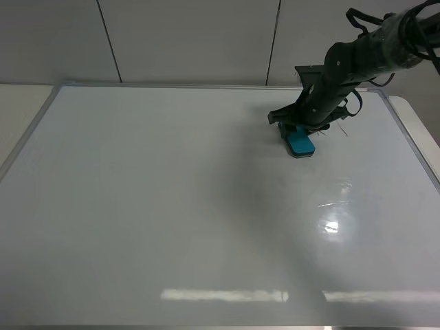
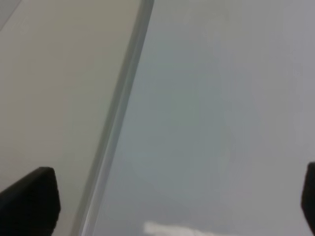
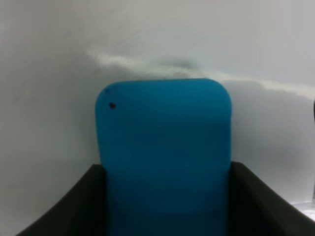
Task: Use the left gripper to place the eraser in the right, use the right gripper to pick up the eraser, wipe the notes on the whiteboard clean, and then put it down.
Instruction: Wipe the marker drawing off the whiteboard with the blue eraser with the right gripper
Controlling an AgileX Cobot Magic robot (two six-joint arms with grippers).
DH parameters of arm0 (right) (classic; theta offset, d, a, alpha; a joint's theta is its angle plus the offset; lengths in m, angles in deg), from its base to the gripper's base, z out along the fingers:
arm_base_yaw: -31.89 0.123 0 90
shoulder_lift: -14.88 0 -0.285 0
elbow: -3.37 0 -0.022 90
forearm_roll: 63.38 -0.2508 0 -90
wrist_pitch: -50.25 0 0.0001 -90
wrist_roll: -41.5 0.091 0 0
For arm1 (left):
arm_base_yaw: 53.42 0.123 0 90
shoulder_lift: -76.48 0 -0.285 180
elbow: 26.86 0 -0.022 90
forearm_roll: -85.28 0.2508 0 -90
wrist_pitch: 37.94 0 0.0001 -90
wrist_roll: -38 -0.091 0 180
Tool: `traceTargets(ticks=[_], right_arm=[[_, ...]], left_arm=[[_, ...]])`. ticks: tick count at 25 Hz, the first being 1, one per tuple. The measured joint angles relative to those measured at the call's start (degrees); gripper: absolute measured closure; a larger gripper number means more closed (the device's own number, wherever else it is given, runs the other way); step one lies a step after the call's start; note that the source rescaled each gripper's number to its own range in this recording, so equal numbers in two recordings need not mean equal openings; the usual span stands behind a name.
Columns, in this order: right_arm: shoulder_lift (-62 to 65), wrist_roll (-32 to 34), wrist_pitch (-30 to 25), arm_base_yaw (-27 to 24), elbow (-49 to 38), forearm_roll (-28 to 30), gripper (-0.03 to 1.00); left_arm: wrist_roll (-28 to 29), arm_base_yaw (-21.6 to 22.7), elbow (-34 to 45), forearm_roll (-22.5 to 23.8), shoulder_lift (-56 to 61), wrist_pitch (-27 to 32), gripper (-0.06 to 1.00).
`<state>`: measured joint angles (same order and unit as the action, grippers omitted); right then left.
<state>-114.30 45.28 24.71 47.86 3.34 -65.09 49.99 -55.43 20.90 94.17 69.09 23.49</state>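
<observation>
The teal eraser (image 1: 301,143) lies flat on the whiteboard (image 1: 172,206) near its far right corner. My right gripper (image 1: 295,130) is shut on it from behind, at the end of the black arm that reaches in from the upper right. In the right wrist view the eraser (image 3: 165,147) fills the middle between the two black fingers (image 3: 83,206), with white board (image 3: 49,73) around it. My left gripper (image 2: 162,201) is open and holds nothing, hanging over the board's left frame (image 2: 118,113). The notes are out of view.
A beige table top (image 1: 20,103) shows beyond the board's left frame and again at the right (image 1: 419,124). A panelled wall (image 1: 192,41) stands behind the board. Light glare (image 1: 331,225) sits on the board in front of the eraser.
</observation>
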Motion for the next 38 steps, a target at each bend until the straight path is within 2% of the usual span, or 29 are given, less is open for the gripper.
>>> traceTargets(ticks=[4, 15, 19, 23, 28, 33, 38], right_arm=[[0.0, 1.7, 0.0, -1.4, 0.0, 1.2, 0.94], [-0.1, 2.6, 1.4, -15.0, 0.1, 6.1, 0.94], [-0.1, 2.6, 1.5, -16.8, 0.2, 7.2, 0.94], [-0.1, 2.6, 1.5, -15.6, 0.2, 7.5, 0.94], [-0.7, 4.0, 2.0, -7.7, 1.0, 6.0, 0.94], [-3.2, 4.6, -1.5, -0.9, 6.6, 5.0, 0.94], [-3.6, 5.5, -2.6, 0.0, 7.5, 5.3, 0.94]], left_arm=[[0.0, 0.0, 0.0, 0.0, 0.0, 0.0, -0.06], [0.0, 0.0, 0.0, 0.0, 0.0, 0.0, -0.06], [0.0, 0.0, 0.0, 0.0, 0.0, 0.0, -0.06], [0.0, 0.0, 0.0, 0.0, 0.0, 0.0, -0.06], [0.0, 0.0, 0.0, 0.0, 0.0, 0.0, -0.06], [0.0, 0.0, 0.0, 0.0, 0.0, 0.0, -0.06], [0.0, 0.0, 0.0, 0.0, 0.0, 0.0, -0.06]])
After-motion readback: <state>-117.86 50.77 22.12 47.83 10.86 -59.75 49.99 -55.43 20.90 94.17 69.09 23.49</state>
